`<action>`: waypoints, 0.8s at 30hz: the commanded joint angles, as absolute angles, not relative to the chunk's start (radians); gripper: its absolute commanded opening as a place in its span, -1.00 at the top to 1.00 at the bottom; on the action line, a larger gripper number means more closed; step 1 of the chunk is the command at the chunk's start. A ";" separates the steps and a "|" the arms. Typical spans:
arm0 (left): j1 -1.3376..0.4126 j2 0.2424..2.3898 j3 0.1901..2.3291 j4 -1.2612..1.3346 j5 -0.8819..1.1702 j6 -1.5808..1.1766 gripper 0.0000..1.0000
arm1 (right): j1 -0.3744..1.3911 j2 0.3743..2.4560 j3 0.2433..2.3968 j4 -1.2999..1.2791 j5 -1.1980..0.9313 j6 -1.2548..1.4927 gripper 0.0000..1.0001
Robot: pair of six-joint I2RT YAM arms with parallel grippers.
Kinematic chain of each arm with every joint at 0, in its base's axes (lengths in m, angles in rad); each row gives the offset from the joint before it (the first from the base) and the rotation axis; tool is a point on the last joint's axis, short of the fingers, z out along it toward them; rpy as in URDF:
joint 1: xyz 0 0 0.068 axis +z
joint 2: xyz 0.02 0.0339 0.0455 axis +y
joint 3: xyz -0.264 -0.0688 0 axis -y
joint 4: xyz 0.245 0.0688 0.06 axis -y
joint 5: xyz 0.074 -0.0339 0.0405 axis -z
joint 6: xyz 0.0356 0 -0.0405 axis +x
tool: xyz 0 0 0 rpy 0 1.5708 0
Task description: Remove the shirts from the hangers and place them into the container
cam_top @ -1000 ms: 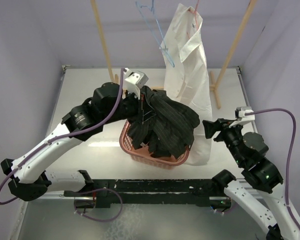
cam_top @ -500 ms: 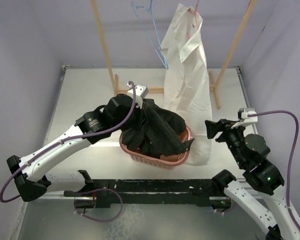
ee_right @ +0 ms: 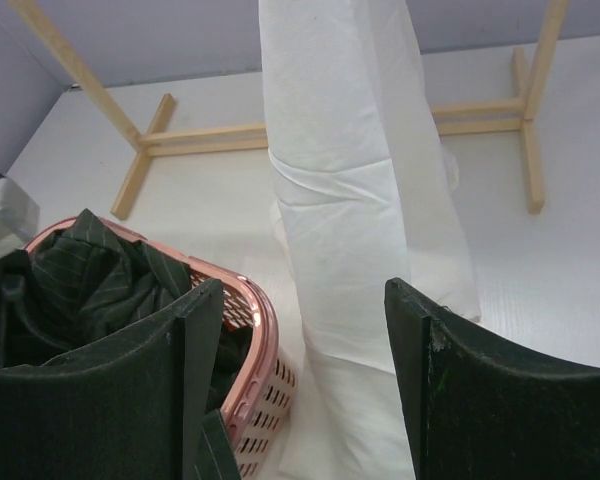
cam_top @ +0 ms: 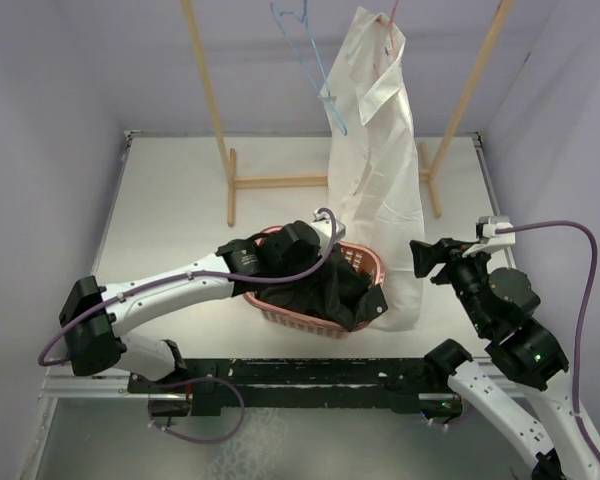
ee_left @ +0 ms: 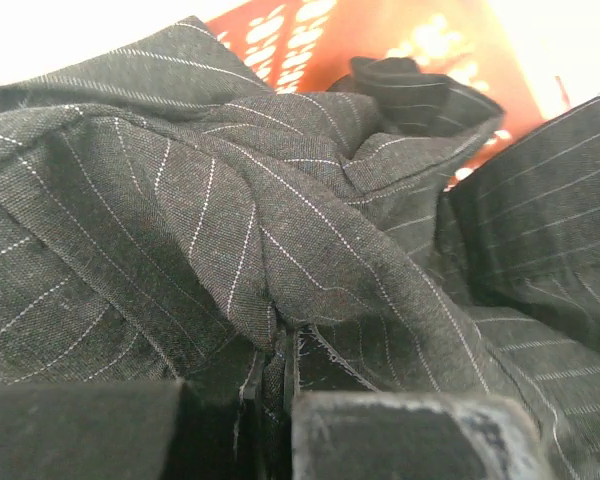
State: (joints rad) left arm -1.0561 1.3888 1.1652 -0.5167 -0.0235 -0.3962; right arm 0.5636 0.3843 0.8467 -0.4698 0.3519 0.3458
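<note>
The black pinstriped shirt point(cam_top: 332, 293) lies bunched inside the salmon-pink container point(cam_top: 369, 262), part of it spilling over the near rim. My left gripper point(ee_left: 270, 372) is pushed down into the basket, shut on a fold of the black shirt point(ee_left: 280, 220). The white shirt point(cam_top: 378, 160) hangs on the pink hanger point(cam_top: 390, 22), its tail on the table beside the basket. A light blue hanger point(cam_top: 315, 62) hangs bare to its left. My right gripper point(ee_right: 300, 305) stands open and holds nothing, facing the white shirt point(ee_right: 350, 200) just right of the basket rim point(ee_right: 255, 300).
The wooden rack's poles point(cam_top: 206, 90) rise at the back, with its feet and crossbar point(cam_top: 275, 182) on the table behind the basket. The second foot point(ee_right: 528, 130) lies right of the white shirt. Purple walls close in both sides.
My left arm has come forward and down, carrying the black shirt from above the basket into it. The blue hanger sways slightly. The right arm has barely moved.
</note>
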 commanded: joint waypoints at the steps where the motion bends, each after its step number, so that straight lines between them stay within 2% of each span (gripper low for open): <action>1: -1.055 1.436 1.141 -0.531 -0.096 -0.400 1.00 | 0.563 0.371 0.840 -0.439 0.380 0.362 -0.36; 5: -1.055 1.484 1.098 -0.544 -0.147 -0.438 1.00 | 0.564 0.367 0.832 -0.435 0.378 0.362 -0.36; 15: -1.055 1.598 0.997 -0.377 -0.089 -0.466 1.00 | 0.564 0.375 0.816 -0.432 0.369 0.373 -0.36; 24: -1.043 1.616 0.973 -0.368 -0.196 -0.515 0.79 | 0.564 0.389 0.818 -0.433 0.363 0.375 -0.36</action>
